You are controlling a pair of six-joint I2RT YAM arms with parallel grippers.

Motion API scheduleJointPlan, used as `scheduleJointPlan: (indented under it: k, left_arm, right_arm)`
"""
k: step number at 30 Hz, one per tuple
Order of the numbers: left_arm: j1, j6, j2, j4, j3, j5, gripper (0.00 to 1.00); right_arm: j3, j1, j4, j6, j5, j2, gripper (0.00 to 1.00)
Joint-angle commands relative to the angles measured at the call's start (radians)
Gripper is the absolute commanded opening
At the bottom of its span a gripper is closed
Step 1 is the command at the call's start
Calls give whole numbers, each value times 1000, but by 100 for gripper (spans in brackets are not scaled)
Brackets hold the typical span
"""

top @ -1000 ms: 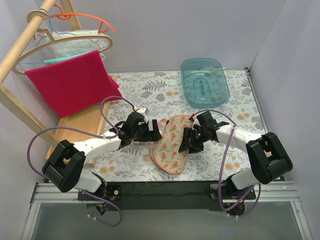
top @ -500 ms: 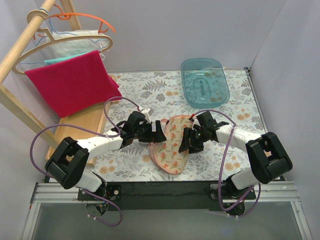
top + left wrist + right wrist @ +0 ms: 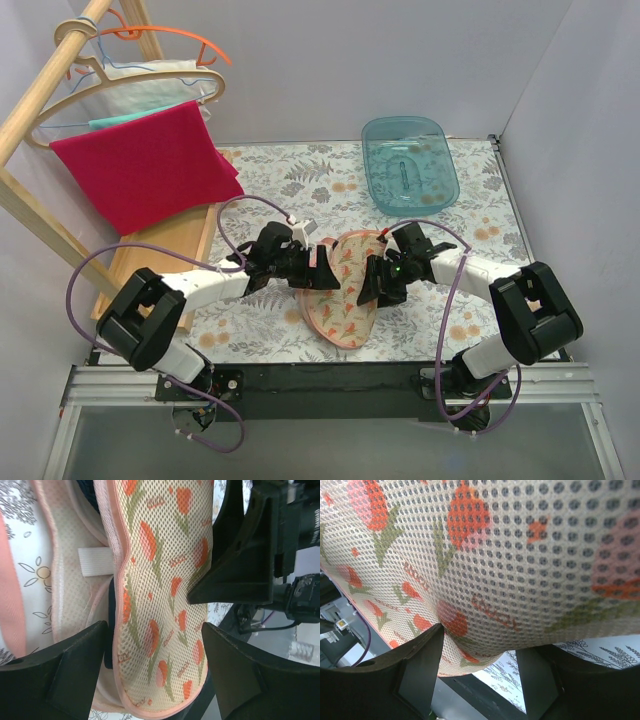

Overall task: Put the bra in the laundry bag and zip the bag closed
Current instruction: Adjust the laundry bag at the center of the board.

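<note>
The peach floral laundry bag (image 3: 345, 295) lies mid-table between both arms. My left gripper (image 3: 318, 270) is at its upper left edge, and in the left wrist view its open fingers (image 3: 154, 630) straddle the bag's mesh top flap (image 3: 165, 580). A dark navy strip of the bra (image 3: 113, 605) shows under that flap, inside the bag beside a white label (image 3: 95, 561). My right gripper (image 3: 372, 285) is at the bag's right edge. In the right wrist view its fingers (image 3: 480, 630) pinch a bulge of the floral mesh (image 3: 495, 555).
A translucent teal tub (image 3: 408, 162) stands at the back right. A red towel (image 3: 145, 165) and hangers (image 3: 150, 75) hang on the wooden rack (image 3: 160, 255) at the left. Purple cables loop over both arms.
My left gripper has slid to the right, onto the bag's upper left edge. The right gripper and the bag have barely moved.
</note>
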Motion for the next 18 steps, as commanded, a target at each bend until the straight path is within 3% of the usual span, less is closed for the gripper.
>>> scheduleJointPlan:
  k: [1, 7, 10, 12, 14, 18]
  left_arm:
    - [-9, 4, 54, 35, 25, 97, 73]
    - [-9, -10, 78, 41, 20, 66, 66]
    - [-9, -14, 84, 43, 20, 55, 45]
    - [-9, -18, 86, 37, 25, 45, 41]
    - [-9, -13, 78, 23, 28, 26, 43]
    - [-9, 7, 38, -42, 51, -61, 75]
  right_arm:
    - [48, 11, 2, -9, -16, 9, 66]
    - [55, 20, 2, -2, -8, -2, 66]
    - [55, 20, 0, -2, -5, -5, 66]
    - [54, 20, -1, -2, -1, -5, 66]
    - [54, 20, -6, -2, 7, -5, 66]
    - [48, 20, -21, -2, 36, -20, 66]
